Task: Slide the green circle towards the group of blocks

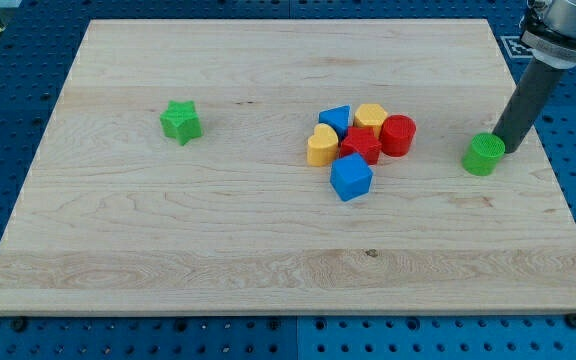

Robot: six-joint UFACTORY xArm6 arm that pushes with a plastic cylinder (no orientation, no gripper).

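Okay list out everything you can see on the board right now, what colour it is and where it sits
green circle: 1, green, view's right, apart from the group
green star: 1, green, view's left, alone
red cylinder: 1, red, group's right side
red star: 1, red, group's middle
blue cube: 1, blue, group's bottom
blue block: 1, blue, group's top left
yellow heart: 1, yellow, group's left
yellow block: 1, yellow, group's top
wooden board: 1, light wood, on blue table
my tip: 1, dark rod, just right of the green circle
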